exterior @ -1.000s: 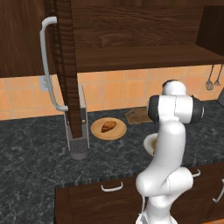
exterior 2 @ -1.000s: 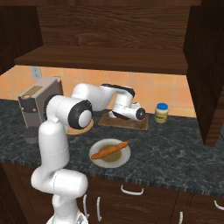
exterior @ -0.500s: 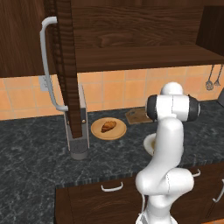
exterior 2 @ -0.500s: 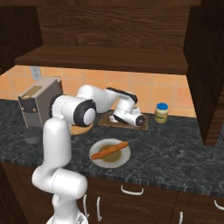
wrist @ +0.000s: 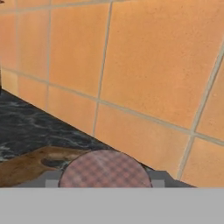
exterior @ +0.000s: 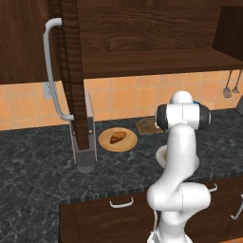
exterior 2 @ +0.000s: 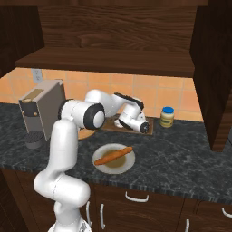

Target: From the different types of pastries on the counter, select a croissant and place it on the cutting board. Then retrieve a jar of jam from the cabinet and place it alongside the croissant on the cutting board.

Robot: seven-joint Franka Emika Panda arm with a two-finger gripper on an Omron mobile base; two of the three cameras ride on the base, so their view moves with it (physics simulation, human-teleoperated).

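The gripper (wrist: 105, 177), closed on the jar of jam (wrist: 105, 168), hangs over the cutting board (exterior 2: 147, 130).

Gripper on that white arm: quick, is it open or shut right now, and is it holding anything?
The gripper: closed, gripping what looks like a small round jar with a checked reddish top.

Speckled glossy stone counter (exterior 2: 181, 158), dark grained wood cabinet (exterior: 142, 38), smooth matt orange wall tiles (wrist: 153, 65).
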